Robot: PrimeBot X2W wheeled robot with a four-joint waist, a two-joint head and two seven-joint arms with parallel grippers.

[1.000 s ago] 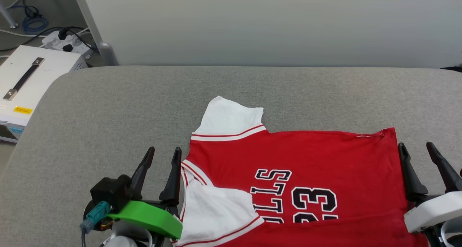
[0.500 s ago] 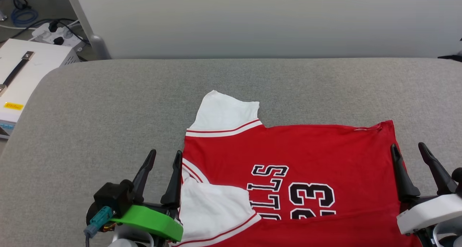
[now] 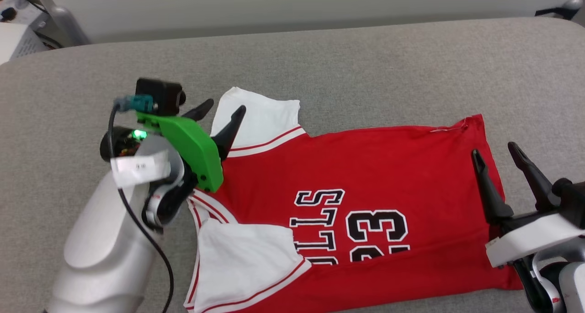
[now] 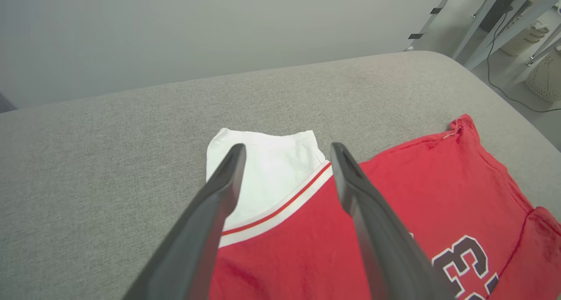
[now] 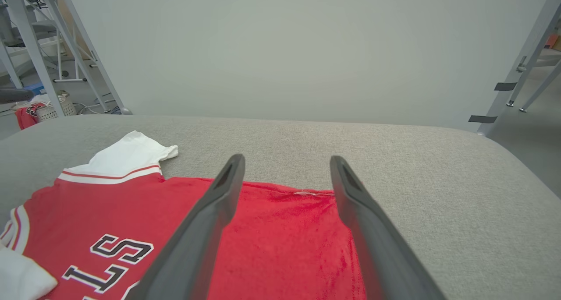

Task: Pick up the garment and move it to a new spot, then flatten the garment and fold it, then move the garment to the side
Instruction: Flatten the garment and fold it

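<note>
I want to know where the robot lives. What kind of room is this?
Probably a lab or workshop: a grey fabric-covered table, a plain grey partition wall behind it, and bare metal frame legs on the floor.

Bright even indoor light, soft faint shadows, no glare, sharp focus, wide-angle bending in wrist views

Red garment [image 3: 388, 167] w/ white sleeves, red-white stripe trim, black letters & 23. Grey table [image 3: 365, 61]. Green part [image 3: 194, 144], left.

A grey fabric-covered table [image 3: 365, 61] stands before a plain pale wall [image 5: 285, 50].
</note>
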